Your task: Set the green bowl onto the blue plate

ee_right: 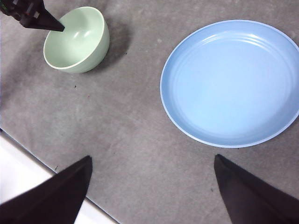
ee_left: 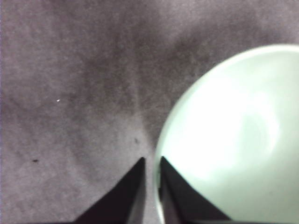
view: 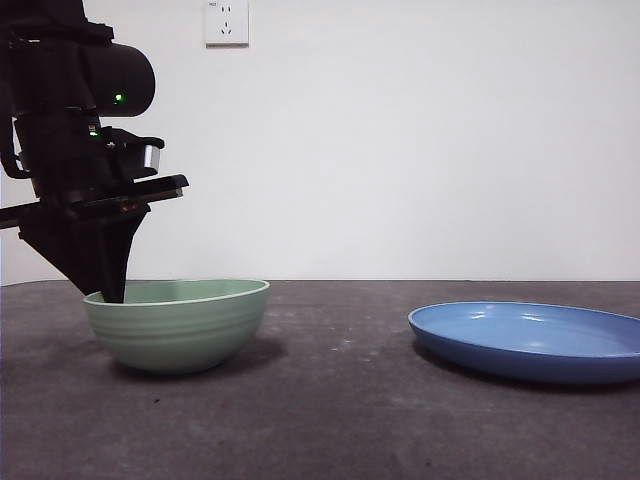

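Observation:
The pale green bowl (view: pixel 180 325) (ee_right: pixel 77 39) stands on the dark table at the left in the front view. My left gripper (view: pixel 112 292) (ee_left: pixel 152 161) comes down on the bowl's left rim, also seen in the right wrist view as the left gripper (ee_right: pixel 58 28). Its two jaws stand close together, one inside and one outside the rim of the bowl (ee_left: pixel 233 140), shut on it. The blue plate (view: pixel 530 340) (ee_right: pixel 233 84) lies bare on the right, well apart from the bowl. High over the table near the plate hangs my right gripper (ee_right: pixel 153 157), open and holding nothing.
The dark grey table (view: pixel 340 400) stretches between bowl and plate. Its near edge, with a white surface beyond it (ee_right: pixel 18 186), shows in the right wrist view. A white wall socket (view: pixel 226 22) sits high on the back wall.

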Controlling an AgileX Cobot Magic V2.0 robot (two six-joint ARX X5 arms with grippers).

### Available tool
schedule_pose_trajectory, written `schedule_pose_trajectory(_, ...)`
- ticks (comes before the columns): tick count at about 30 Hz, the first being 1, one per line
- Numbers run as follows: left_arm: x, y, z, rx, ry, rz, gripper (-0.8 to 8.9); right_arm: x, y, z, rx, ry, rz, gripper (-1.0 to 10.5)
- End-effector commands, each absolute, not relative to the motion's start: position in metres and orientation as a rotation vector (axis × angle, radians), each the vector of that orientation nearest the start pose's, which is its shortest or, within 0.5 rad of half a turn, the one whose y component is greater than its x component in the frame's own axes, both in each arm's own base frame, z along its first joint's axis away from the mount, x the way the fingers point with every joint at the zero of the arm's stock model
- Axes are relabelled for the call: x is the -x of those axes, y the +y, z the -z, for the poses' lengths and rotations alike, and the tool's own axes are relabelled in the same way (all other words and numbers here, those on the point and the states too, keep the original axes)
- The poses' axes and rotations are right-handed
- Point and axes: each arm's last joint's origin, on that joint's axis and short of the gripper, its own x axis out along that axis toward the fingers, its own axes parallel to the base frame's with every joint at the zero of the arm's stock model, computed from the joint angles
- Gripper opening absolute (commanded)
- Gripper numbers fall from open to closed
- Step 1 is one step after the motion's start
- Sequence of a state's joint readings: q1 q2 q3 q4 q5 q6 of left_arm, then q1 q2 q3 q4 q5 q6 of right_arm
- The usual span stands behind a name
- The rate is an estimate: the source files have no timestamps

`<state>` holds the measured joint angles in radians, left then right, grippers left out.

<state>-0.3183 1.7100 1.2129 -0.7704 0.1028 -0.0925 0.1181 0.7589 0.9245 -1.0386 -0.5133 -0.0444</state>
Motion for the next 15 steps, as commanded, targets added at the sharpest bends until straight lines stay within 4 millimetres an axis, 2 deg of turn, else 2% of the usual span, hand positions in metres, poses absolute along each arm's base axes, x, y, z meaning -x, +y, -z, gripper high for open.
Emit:
schedule_pose_trajectory(1,-0.317,-0.109,-0.209,-0.058,1.275,0.3,0.19,-0.118,0.029,-0.319,-0.138,0.836,-0.614,4.2)
schedule_pose_trajectory(10,-0.317,-0.109,-0.212,-0.048,1.269,0.315,0.17,-0.118,0.029,-0.319,-0.138,0.836,-0.614,4.2)
schedule_pose_trajectory(15,-0.311,-0.112,-0.228,-0.012,1.223,0.369,0.17,-0.118,0.029,-0.319,-0.138,0.836,-0.613,4.2)
